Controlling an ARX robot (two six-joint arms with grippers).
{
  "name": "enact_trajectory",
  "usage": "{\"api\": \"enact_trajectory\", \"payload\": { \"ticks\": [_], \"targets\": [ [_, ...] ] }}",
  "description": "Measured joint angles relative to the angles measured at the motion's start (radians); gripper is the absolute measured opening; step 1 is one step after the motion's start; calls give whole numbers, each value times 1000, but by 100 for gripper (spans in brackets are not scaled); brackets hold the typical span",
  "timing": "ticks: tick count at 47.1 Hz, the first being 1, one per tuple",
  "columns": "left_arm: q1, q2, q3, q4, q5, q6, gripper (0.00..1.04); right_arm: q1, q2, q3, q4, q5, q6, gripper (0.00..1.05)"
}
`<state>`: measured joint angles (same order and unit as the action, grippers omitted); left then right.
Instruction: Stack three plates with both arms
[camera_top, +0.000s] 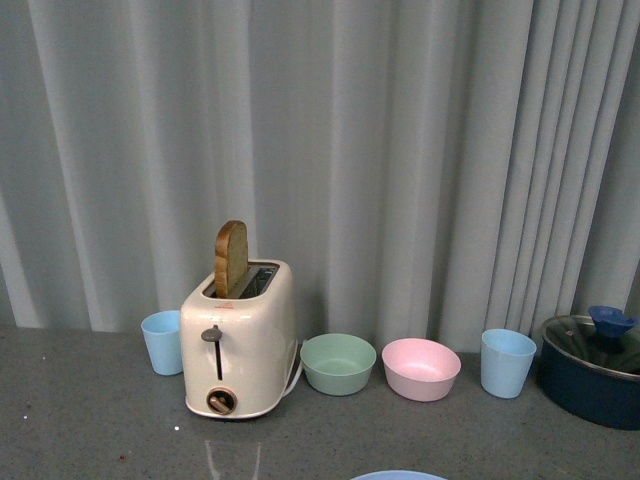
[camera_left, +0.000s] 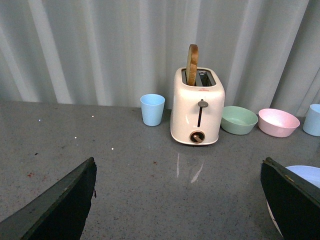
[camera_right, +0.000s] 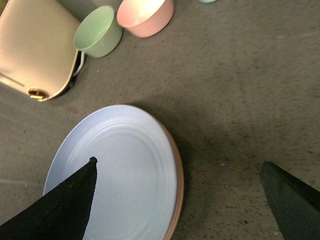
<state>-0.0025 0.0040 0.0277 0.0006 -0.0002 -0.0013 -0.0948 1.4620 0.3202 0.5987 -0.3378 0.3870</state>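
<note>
A light blue plate (camera_right: 120, 170) lies on the grey counter, resting on a pink plate of which only the rim (camera_right: 179, 186) shows. No cream-beige plate can be told apart. In the front view only a sliver of the blue plate (camera_top: 398, 475) shows at the bottom edge, and in the left wrist view it (camera_left: 306, 175) peeks out behind one finger. My right gripper (camera_right: 177, 164) hangs open above the stack's edge, holding nothing. My left gripper (camera_left: 178, 161) is open over bare counter, beside the stack. Neither arm shows in the front view.
At the back stands a cream toaster (camera_top: 240, 345) with a bread slice in it. In the same row are two light blue cups (camera_top: 162, 342) (camera_top: 507, 363), a green bowl (camera_top: 338, 363), a pink bowl (camera_top: 421, 368) and a dark blue lidded pot (camera_top: 592, 370). A grey curtain hangs behind.
</note>
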Motion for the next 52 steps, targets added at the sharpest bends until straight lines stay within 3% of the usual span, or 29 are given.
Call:
{"api": "enact_trajectory", "payload": {
  "ticks": [10,21,28,38,42,49,52],
  "targets": [
    [0,0,0,0,0,0,98,-113,-342,-61,-186,81,-15,97],
    [0,0,0,0,0,0,98,-132,-696,-46,-381,151,-67,97],
    [0,0,0,0,0,0,98,-79,-789,-138,-130,182,-272,74],
    [0,0,0,0,0,0,98,-9,-896,-222,-137,240,-365,40],
    [0,0,0,0,0,0,98,57,-932,-241,-163,331,-373,26],
    [0,0,0,0,0,0,98,91,-994,-259,-196,331,-382,3],
    [0,0,0,0,0,0,98,91,-1019,-266,-213,335,-385,3]
  ]
}}
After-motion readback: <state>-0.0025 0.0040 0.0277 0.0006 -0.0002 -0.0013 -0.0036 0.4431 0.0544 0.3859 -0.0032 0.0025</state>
